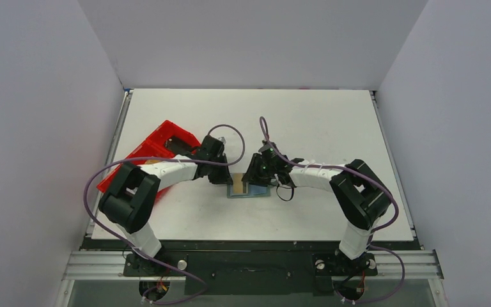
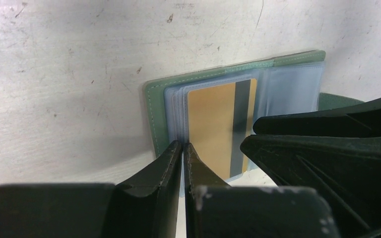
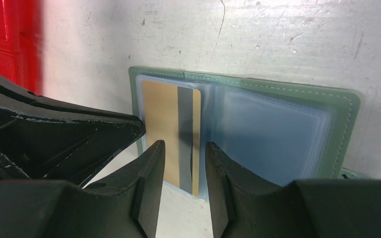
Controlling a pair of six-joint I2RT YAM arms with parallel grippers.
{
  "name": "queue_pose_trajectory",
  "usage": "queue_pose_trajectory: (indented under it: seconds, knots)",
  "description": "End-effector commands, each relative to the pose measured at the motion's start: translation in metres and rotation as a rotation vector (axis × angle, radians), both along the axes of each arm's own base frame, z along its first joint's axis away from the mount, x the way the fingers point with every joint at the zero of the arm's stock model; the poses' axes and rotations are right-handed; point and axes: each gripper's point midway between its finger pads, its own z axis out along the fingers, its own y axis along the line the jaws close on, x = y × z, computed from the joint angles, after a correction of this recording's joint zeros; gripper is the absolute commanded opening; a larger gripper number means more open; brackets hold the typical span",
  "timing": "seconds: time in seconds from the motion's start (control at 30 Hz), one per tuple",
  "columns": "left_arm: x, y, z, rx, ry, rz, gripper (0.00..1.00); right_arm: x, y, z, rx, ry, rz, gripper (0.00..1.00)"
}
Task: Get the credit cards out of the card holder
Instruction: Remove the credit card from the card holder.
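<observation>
The grey-green card holder (image 1: 263,193) lies open on the white table between both grippers. Its clear sleeves face up. A tan-gold credit card (image 2: 211,124) with a dark stripe sits in the top sleeve of one half; it also shows in the right wrist view (image 3: 161,109). I cannot make out a bluish card among the bluish sleeves. My left gripper (image 2: 183,145) is closed to a thin slit on the edge of the sleeve stack beside the card. My right gripper (image 3: 185,145) is open, its fingers either side of the card's striped end, not clamping it.
The red plastic tray (image 1: 166,137) stands to the left behind the left arm and shows in the right wrist view (image 3: 0,29). The two grippers sit very close together over the holder (image 3: 347,114). White walls ring the table.
</observation>
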Motion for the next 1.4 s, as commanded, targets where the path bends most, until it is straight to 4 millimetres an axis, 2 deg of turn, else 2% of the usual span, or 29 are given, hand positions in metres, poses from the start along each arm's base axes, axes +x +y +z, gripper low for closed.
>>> queue_pose_trajectory:
  seconds: [0.0,0.5,0.87,1.1,1.37]
  knots:
    - [0.011,-0.005,-0.005,0.033,-0.025,-0.014,0.04,0.008,0.003,0.001,0.053,-0.023,-0.011,0.32]
    - [-0.008,-0.016,-0.018,0.103,0.011,-0.054,0.1,0.007,-0.005,-0.013,0.125,0.0,-0.04,0.32]
    - [-0.026,-0.003,-0.04,0.154,0.062,-0.017,0.1,0.006,-0.01,-0.008,0.3,-0.006,-0.098,0.31]
    - [-0.031,0.0,-0.045,0.157,0.078,-0.007,0.09,0.009,-0.013,-0.006,0.401,0.001,-0.142,0.22]
    - [-0.035,0.002,-0.049,0.161,0.094,-0.001,0.07,0.011,-0.016,-0.006,0.476,0.006,-0.181,0.2]
